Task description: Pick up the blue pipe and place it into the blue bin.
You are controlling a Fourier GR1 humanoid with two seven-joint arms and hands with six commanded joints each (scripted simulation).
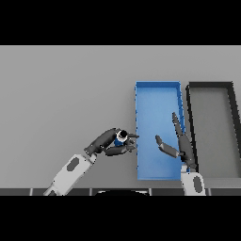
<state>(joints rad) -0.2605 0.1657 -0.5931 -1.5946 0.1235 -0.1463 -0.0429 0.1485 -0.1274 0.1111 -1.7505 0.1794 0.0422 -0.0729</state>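
Observation:
The blue pipe (120, 138) shows as a small blue piece with a pale end, held just left of the blue bin's left wall. My left hand (109, 142) is shut on it, fingers and thumb curled round it. The blue bin (158, 88) is a long open tray lying right of the table's middle. My right hand (180, 147) hovers over the bin's near right part, its fingers straight and pointing away from me, thumb spread to the left.
A black bin (210, 86) with a grey floor stands directly right of the blue bin, their long walls almost touching. Grey table (66, 94) stretches to the left and behind.

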